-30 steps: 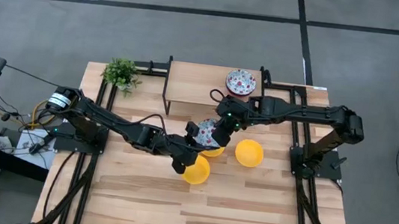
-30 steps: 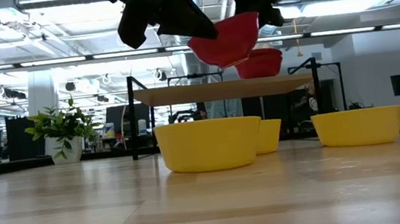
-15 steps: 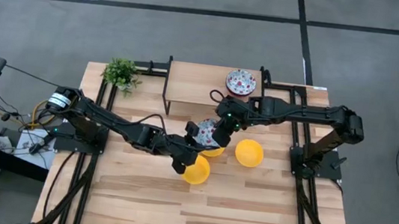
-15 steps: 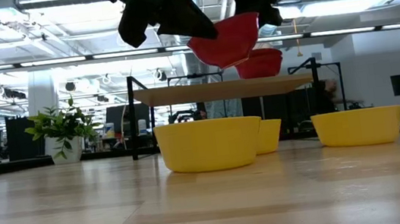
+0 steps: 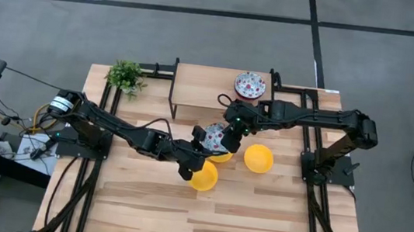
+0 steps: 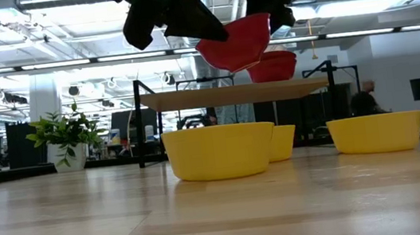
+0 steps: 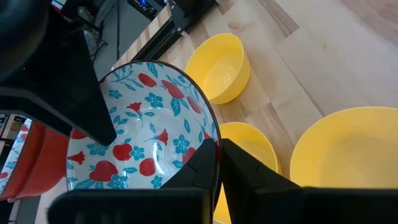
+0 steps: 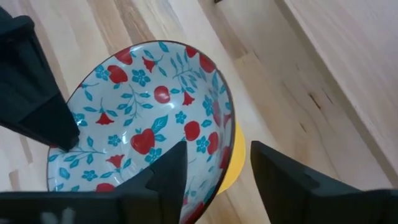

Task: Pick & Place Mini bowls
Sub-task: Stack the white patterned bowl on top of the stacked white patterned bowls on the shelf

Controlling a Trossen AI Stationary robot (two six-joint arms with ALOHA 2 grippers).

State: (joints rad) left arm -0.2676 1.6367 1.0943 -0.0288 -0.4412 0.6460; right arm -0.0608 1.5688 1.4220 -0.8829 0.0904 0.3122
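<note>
Risk first: I have one floral bowl [image 5: 216, 138] aloft above the surface [image 5: 259, 208], left pincer [image 7: 214, 165] clamped on one rim, right pincer [image 8: 214, 165] straddling the opposite rim, grip uncertain. Uneven pull could tip it onto three empty yellow bowls [image 6: 220, 151]. Another floral bowl [image 5: 250, 84] rests on the shelf [image 5: 203, 84].
</note>
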